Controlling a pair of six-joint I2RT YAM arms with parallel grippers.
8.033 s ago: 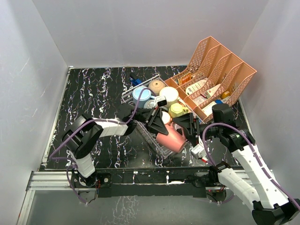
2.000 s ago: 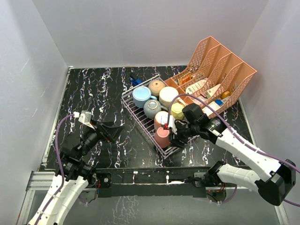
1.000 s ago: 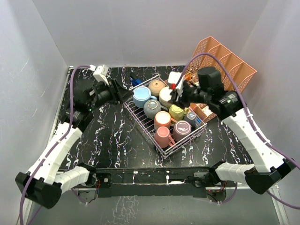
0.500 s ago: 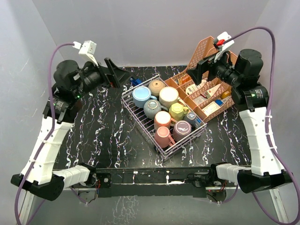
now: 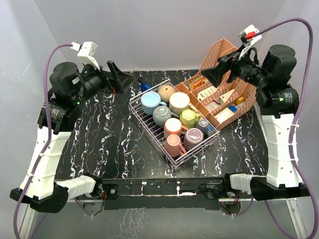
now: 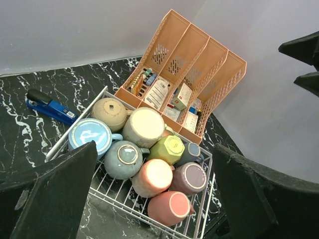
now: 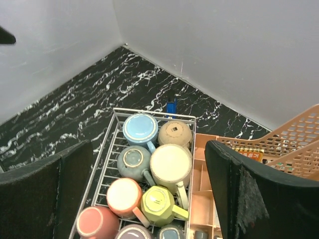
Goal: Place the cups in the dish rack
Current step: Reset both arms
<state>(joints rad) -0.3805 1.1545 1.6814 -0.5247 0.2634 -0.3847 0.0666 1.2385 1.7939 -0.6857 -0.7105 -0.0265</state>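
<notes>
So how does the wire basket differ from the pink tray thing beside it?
The wire basket is silvery, low-sided and open; the pink organiser is plastic lattice with tall slanted dividers. The basket holds mugs; the organiser holds small boxes and packets. Both sit on the black marbled table.

Pastel cups (image 5: 173,126) (blue, cream, yellow, pink, mauve) in silvery-white dish rack (image 5: 151,132); black, white-veined bench (image 5: 107,137); salmon-pink organiser (image 6: 194,50).

Left tool (image 5: 124,80) and right tool (image 5: 209,73) now high and clear of the dish rack (image 5: 148,127), jaws newly wide.
</notes>
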